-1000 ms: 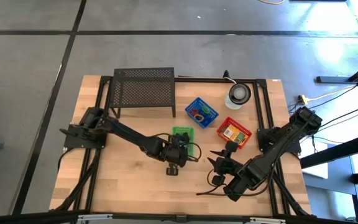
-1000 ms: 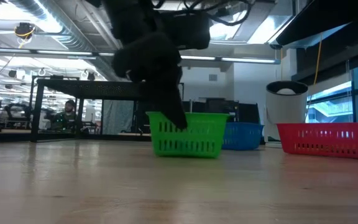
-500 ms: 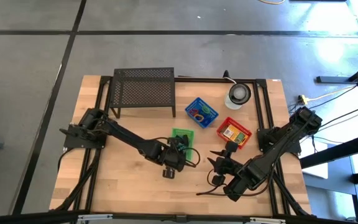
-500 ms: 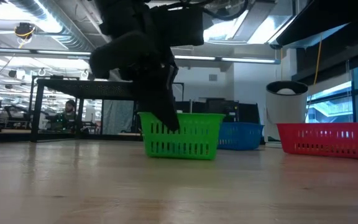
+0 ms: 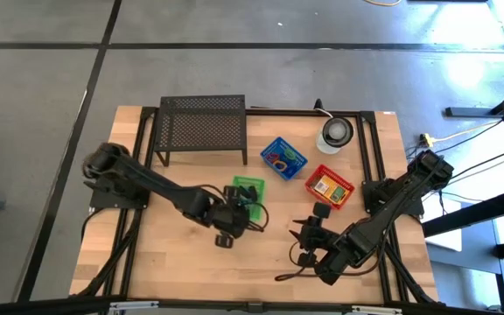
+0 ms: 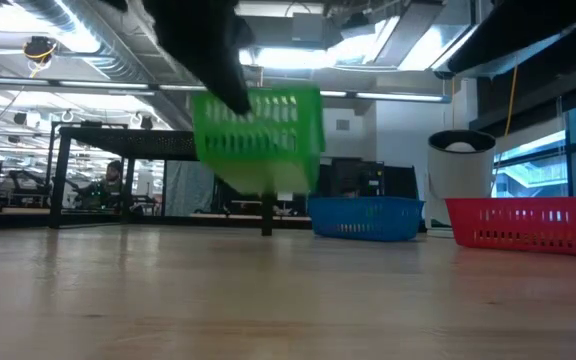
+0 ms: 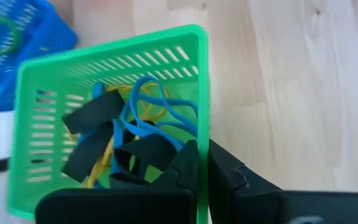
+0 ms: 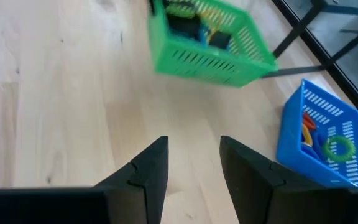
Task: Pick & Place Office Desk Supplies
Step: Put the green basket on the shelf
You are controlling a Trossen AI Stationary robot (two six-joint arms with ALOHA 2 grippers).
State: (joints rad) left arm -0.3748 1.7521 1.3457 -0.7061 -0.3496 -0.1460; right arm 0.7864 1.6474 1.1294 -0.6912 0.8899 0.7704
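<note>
Nearest the low camera, the left gripper [image 6: 230, 85] has its jaws pinched on the rim wall of the green basket [image 6: 260, 140], which hangs clear of the worktop [image 6: 288, 300], tilted. In the left wrist view the 2 fingers [image 7: 188, 165] clamp that thin slotted wall, and inside lie blue loops [image 7: 151, 112], yellow ones and black clips [image 7: 92, 115], loose and tangled. The basket looks light and slightly springy; held by 1 wall it may swing and spill, so a grip low on the rim near a corner seems safest. Right of the green basket, the right gripper [image 5: 309, 234] waits above the boards, jaws spread and empty. Beyond the green basket stand the blue basket [image 5: 283, 157], the red basket [image 5: 329, 186] and the black mesh rack [image 5: 201, 127].
</note>
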